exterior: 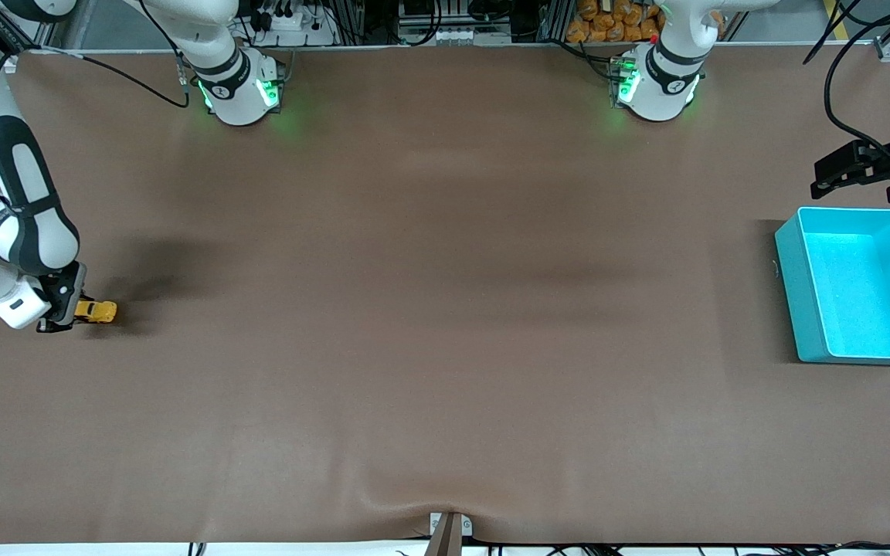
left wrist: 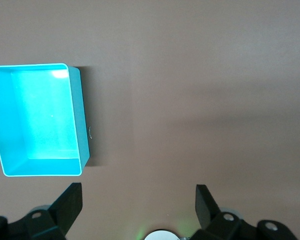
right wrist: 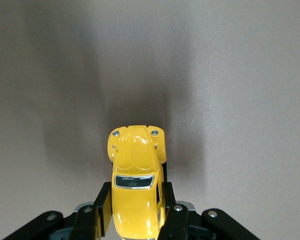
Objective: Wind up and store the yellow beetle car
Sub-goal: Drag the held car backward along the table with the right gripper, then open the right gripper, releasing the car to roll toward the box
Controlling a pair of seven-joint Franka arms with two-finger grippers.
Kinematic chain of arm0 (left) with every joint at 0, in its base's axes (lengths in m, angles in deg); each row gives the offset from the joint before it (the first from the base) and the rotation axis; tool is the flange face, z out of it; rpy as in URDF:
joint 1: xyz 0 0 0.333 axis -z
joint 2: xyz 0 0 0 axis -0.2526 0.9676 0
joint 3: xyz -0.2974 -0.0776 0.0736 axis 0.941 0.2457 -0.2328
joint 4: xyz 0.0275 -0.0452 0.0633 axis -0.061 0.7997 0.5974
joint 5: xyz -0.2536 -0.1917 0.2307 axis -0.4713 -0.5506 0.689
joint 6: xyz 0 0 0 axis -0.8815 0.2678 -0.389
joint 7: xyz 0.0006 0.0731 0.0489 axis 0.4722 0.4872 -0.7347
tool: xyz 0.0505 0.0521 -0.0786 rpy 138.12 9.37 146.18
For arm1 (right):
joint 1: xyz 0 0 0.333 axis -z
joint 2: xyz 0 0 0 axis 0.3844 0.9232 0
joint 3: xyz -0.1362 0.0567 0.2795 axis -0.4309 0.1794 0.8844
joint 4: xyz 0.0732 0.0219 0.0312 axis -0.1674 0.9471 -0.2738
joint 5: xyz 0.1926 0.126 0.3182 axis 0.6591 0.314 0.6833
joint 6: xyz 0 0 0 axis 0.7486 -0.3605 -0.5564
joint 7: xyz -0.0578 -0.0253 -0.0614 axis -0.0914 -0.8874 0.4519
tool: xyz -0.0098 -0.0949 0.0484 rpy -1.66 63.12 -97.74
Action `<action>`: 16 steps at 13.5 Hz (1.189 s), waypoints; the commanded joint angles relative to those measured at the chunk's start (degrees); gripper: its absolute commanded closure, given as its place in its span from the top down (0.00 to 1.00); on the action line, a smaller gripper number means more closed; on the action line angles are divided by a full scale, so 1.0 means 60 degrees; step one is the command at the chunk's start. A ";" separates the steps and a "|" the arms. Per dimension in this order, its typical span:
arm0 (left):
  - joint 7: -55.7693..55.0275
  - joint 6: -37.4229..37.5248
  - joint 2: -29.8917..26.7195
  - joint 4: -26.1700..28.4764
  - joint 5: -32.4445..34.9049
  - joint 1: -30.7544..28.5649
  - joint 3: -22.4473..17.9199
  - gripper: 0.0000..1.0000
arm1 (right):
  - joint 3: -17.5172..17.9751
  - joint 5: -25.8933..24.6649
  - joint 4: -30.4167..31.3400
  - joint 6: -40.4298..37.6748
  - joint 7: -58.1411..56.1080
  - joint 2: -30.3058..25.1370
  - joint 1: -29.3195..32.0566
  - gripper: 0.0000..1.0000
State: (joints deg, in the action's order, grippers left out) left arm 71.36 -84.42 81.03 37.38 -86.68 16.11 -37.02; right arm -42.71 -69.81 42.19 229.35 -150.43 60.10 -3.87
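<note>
R arm comes in from its base, elbow bent, wrist low at the R-arm end of the table. Right gripper sits down at table level, fingers clamped on both flanks of the yellow beetle car, whose nose sticks out past the tips.

L arm waits, forearm entering at the L-arm end. Left gripper hangs in the air, fingers spread wide, nothing between them; a teal bin lies off to one side, ahead of the tips.
</note>
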 commanded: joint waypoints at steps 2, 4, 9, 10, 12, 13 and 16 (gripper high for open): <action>-0.0014 -0.0081 -0.0163 0.0147 0.0124 0.0033 0.0015 1.00 | 0.0109 0.0114 -0.0370 0.0144 -0.0249 0.0466 0.0261 0.37; -0.0014 -0.0081 -0.0163 0.0147 0.0124 0.0033 0.0015 1.00 | 0.0109 0.0114 -0.0443 0.0144 -0.0234 0.0525 0.0261 0.38; 0.0000 -0.0081 -0.0163 0.0147 0.0124 0.0018 0.0015 1.00 | 0.0109 0.0157 -0.0662 -0.0118 -0.0205 0.0540 0.0261 1.00; 0.0000 -0.0081 -0.0163 0.0147 0.0124 0.0033 0.0015 1.00 | 0.0124 0.0187 -0.0765 -0.0338 -0.0205 0.0540 0.0276 1.00; -0.0014 -0.0081 -0.0163 0.0147 0.0124 0.0033 0.0015 1.00 | 0.0124 0.0275 -0.1174 -0.0937 -0.0219 0.0525 0.0291 1.00; -0.0014 -0.0081 -0.0163 0.0147 0.0124 0.0018 0.0015 1.00 | 0.0124 0.0275 -0.1350 -0.1216 -0.0219 0.0525 0.0291 1.00; -0.0029 -0.0081 -0.0163 0.0147 0.0138 0.0033 0.0015 1.00 | 0.0124 0.0275 -0.1513 -0.1453 -0.0205 0.0510 0.0262 1.00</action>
State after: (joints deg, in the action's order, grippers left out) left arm 71.36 -84.42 81.04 37.40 -86.68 16.12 -37.00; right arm -42.87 -69.10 34.81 221.77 -150.44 62.40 -3.55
